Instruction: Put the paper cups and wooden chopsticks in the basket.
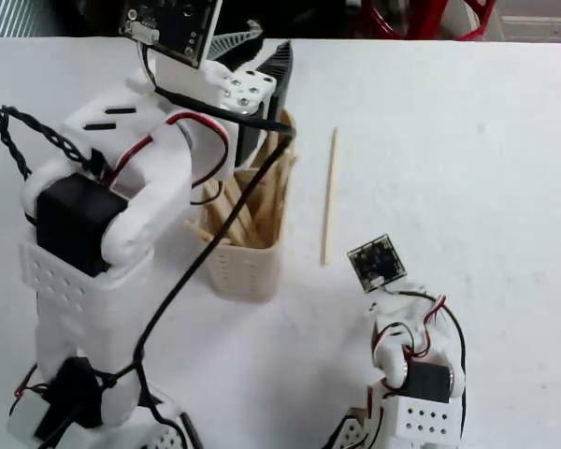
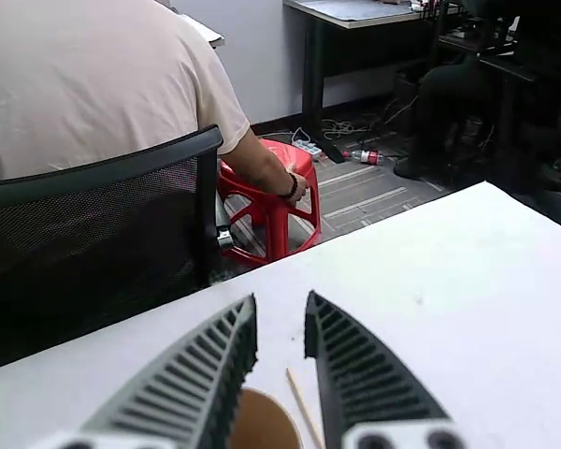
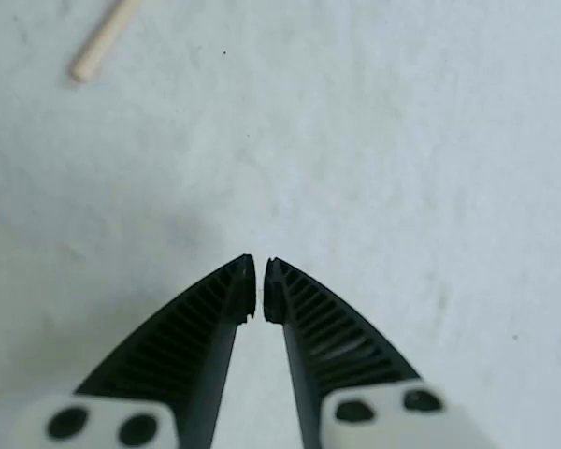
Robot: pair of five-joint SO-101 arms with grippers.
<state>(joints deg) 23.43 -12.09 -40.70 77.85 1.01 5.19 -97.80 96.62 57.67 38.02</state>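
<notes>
High view showed the basket (image 1: 248,267), holding chopsticks (image 1: 262,201) and a paper cup (image 2: 262,421), beneath the left gripper (image 2: 280,313), fingers slightly spread, seemingly for releasing. One loose chopstick (image 1: 328,196) lay at its three o'clock; the right gripper (image 3: 260,273) had its fingers pressed together.

Legible markings: none. I can read no text, label, number or sign on my basket (image 1: 248,271), on the loose chopstick (image 1: 329,192), or on the camera board (image 1: 376,262).

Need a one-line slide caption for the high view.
Left gripper open over the far end of the basket holding wooden chopsticks; one loose chopstick lies on the table beside it.
</notes>
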